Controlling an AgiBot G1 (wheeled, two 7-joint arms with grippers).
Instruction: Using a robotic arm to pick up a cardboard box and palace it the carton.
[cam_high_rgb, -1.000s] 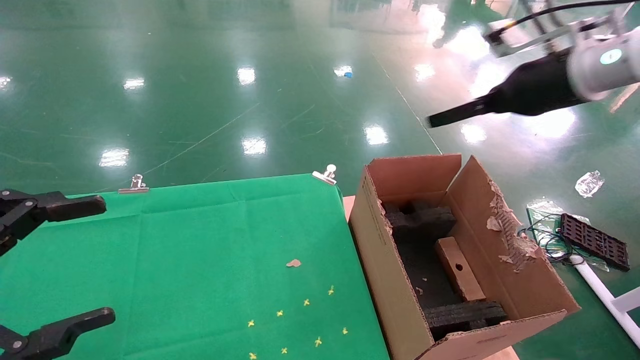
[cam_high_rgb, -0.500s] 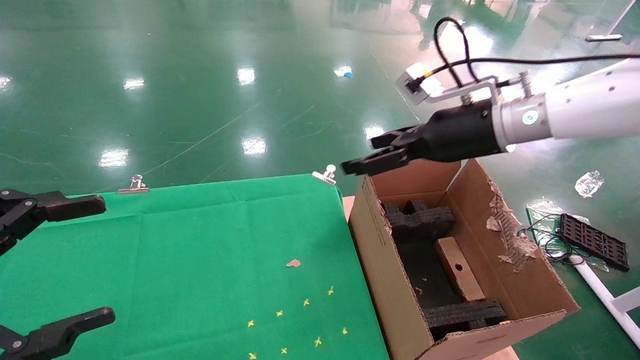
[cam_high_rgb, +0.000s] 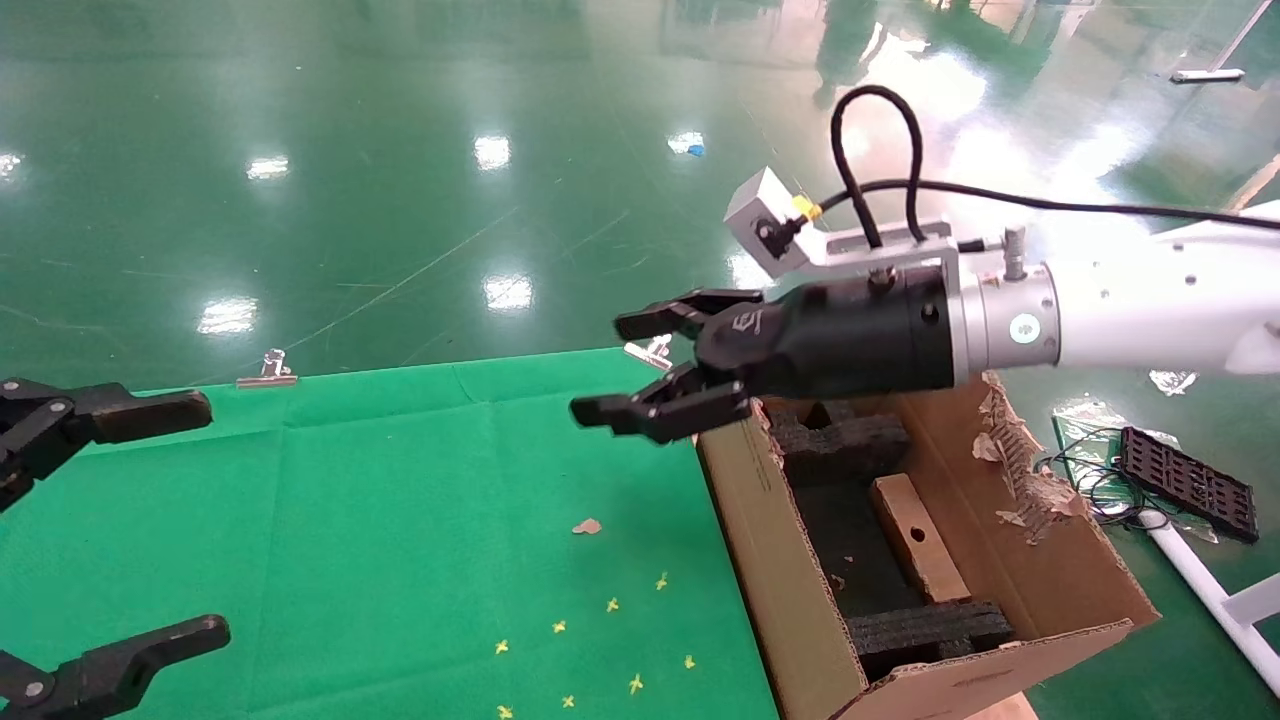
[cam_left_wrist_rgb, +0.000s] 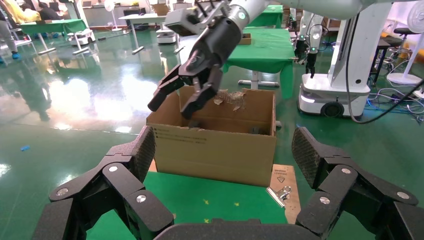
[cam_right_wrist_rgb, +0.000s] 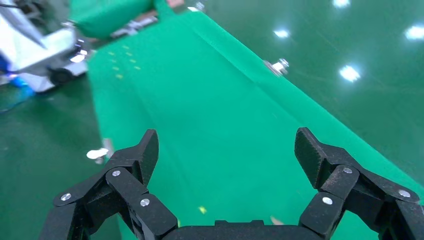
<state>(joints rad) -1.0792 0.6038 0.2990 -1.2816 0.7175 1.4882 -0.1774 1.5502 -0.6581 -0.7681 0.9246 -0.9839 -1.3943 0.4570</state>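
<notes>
The robotic arm, my right one (cam_high_rgb: 1150, 300), reaches in from the right. Its gripper (cam_high_rgb: 605, 368) is open and empty, in the air over the green table's right edge, beside the carton's far left corner. It also shows in the left wrist view (cam_left_wrist_rgb: 169, 110); its own view (cam_right_wrist_rgb: 226, 145) shows only green cloth between the jaws. The carton (cam_high_rgb: 760, 520) stands open at the table's right side. The small brown cardboard box (cam_high_rgb: 915, 535) lies inside it between black foam inserts (cam_high_rgb: 840, 440). My left gripper (cam_high_rgb: 205, 520) is open and empty at the table's left edge.
The green cloth table (cam_high_rgb: 400, 500) carries a small brown scrap (cam_high_rgb: 587, 526) and several yellow marks (cam_high_rgb: 600, 640). Metal clips (cam_high_rgb: 268, 372) hold the cloth at the far edge. A black tray and cables (cam_high_rgb: 1185, 480) lie on the floor right of the carton.
My right arm has swung left from the far right, past the carton's far rim, to the table's right edge, with its jaws now spread. The left gripper has not moved.
</notes>
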